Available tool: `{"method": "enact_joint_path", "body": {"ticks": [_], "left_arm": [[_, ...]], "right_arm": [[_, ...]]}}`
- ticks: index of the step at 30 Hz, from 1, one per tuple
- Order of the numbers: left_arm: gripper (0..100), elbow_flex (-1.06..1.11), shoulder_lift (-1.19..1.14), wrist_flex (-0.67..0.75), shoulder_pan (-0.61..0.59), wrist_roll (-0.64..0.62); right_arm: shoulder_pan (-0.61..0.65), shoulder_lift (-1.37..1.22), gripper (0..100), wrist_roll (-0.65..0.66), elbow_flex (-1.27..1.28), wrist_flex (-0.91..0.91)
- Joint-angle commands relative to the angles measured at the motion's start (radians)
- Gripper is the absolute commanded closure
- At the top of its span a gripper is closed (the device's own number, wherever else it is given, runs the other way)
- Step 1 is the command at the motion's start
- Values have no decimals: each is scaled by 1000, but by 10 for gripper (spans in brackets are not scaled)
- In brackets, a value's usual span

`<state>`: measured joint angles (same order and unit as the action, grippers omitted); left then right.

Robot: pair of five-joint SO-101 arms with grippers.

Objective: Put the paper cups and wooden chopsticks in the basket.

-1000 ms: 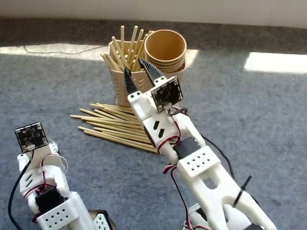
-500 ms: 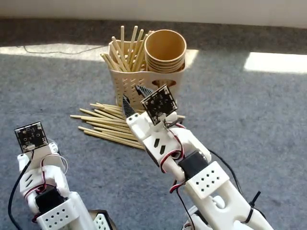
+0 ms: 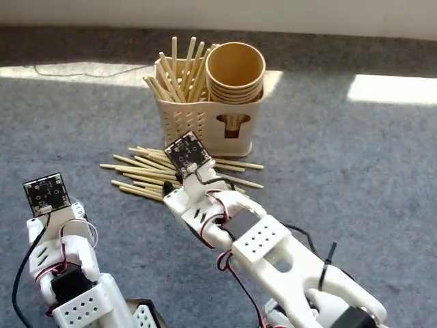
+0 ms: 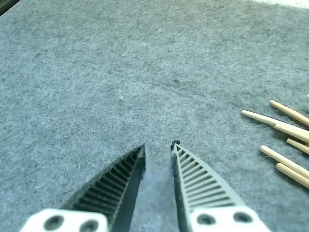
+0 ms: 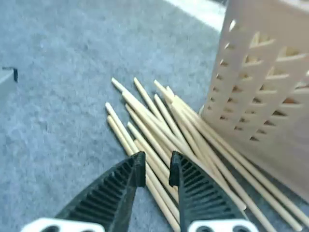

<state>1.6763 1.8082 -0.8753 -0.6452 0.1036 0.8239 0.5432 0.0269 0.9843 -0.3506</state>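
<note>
Jaws of the right gripper (image 5: 157, 166) stand narrowly parted with nothing held, and those of the left gripper (image 4: 158, 146) are parted a little more, also without a load, above bare grey carpet (image 3: 355, 171). Beyond the right tips and off to one side rises the pale cream slotted plastic basket (image 5: 260, 87), which already holds a stack of tan paper cups (image 3: 235, 68) and an upright bundle of sticks (image 3: 177, 72). What is left is the loose pile of pale wooden chopsticks (image 5: 159, 125) lying flat on the carpet. It sits directly under and just ahead of the right tips, with its long axis running obliquely from far left to near right alongside the foot of the basket. The gap between the tips therefore crosses the sticks at a slant rather than squarely. From the left jaws the same sticks show as a few pointed ends (image 4: 285, 128) off to one side, clear of the tips, so the right arm looks the nearer one for the next pick. Overhead, the basket's contents are plain. The right wrist view shows instead how close the tips hang above the sticks.
</note>
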Motion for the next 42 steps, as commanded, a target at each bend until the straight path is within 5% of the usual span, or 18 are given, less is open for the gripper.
{"method": "enact_joint_path", "body": {"ticks": [1, 13, 34, 42], "left_arm": [[905, 19, 4, 18, 19, 8], [905, 19, 4, 18, 18, 8], [905, 19, 4, 18, 18, 8], [905, 19, 4, 18, 18, 8]], "right_arm": [[13, -136, 911, 5, -104, -5], [18, -501, 911, 187, -274, -8], [93, -564, 913, 186, -303, -13], [91, -565, 913, 186, -332, -220]]}}
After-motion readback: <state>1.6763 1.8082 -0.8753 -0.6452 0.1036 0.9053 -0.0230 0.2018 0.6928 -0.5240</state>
